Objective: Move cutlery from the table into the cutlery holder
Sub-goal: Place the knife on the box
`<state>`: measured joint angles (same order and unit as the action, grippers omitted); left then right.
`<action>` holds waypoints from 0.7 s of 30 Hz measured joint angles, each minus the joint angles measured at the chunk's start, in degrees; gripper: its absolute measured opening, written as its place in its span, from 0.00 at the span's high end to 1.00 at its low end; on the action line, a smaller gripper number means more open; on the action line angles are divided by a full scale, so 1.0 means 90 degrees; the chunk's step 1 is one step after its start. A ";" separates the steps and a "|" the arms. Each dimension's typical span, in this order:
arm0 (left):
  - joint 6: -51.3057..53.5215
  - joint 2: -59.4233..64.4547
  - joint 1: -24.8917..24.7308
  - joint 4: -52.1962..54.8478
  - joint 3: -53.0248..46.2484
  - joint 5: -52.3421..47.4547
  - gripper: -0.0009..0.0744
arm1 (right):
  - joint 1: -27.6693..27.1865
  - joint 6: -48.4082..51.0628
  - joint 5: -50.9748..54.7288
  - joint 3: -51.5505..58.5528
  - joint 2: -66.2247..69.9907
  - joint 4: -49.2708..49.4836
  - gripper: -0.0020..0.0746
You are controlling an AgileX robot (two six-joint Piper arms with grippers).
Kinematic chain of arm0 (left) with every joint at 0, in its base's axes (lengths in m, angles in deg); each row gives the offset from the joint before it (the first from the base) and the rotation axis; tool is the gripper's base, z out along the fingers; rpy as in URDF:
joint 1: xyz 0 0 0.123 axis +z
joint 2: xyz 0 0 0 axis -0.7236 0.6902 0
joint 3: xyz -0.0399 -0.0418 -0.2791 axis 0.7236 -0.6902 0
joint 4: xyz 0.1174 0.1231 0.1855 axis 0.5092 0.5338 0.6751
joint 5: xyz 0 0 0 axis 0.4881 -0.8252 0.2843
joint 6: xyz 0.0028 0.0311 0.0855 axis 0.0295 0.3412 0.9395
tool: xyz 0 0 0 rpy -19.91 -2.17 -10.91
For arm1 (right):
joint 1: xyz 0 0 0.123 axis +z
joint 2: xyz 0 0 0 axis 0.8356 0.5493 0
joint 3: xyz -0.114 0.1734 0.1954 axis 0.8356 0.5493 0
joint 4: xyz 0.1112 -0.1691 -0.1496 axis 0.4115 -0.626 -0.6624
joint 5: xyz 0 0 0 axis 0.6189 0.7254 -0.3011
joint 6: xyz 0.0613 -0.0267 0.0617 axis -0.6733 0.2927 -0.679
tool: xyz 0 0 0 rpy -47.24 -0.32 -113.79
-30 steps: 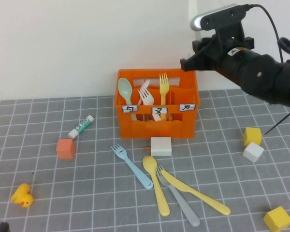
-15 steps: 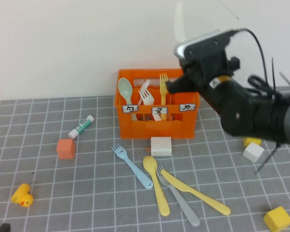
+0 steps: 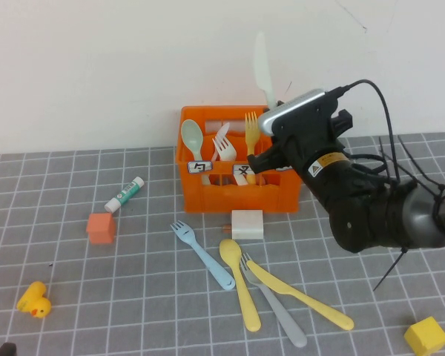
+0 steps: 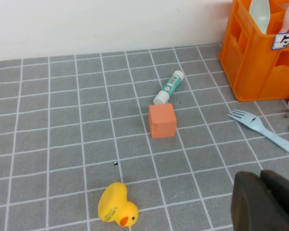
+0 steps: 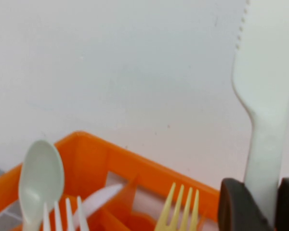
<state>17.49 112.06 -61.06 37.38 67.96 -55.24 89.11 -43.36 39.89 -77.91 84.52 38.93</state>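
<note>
Since one second ago my right arm has moved a little lower and to the left, toward the right side of the cutlery holder (image 3: pixel 241 169), and a pale mint knife (image 3: pixel 262 68) now stands blade-up above the crate. My right gripper (image 5: pixel 258 204) is closed on the knife's handle, with the serrated blade pointing up against the wall. To finish this step well, I judge that I should centre the handle over the rightmost compartment, keep the knife vertical, lower it until the handle passes below the rim, and only then release, staying clear of the yellow fork (image 3: pixel 251 133) standing beside it. The holder sits just below and slightly left of my right gripper; a mint spoon (image 3: pixel 192 139) and white forks (image 3: pixel 224 147) occupy its other compartments. More cutlery lies on the table (image 3: pixel 96 297) in front: a blue fork (image 3: pixel 202 254), a yellow spoon (image 3: pixel 239 285), a grey fork (image 3: pixel 274 311) and a yellow knife (image 3: pixel 300 295). My left gripper (image 4: pixel 266 202) hangs parked near the yellow duck (image 4: pixel 116 204), appearing closed and empty.
</note>
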 joint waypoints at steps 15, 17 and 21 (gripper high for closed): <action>0.0000 0.0000 0.0000 0.0000 0.0000 -0.0011 0.99 | 0.0000 -0.0387 -0.0013 0.0000 0.0211 -0.0127 0.75; 0.0000 0.0000 0.0000 0.0000 0.0000 -0.0011 0.99 | 0.0000 -0.0401 0.0066 0.0000 0.0211 -0.0127 0.70; -0.0012 0.0000 0.0000 0.0000 0.0000 -0.0011 0.99 | 0.0000 -0.0400 0.0288 0.0000 0.0211 -0.0127 0.57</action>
<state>17.38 112.06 -61.06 37.38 67.96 -55.34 89.11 -46.97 42.48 -77.91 86.42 37.78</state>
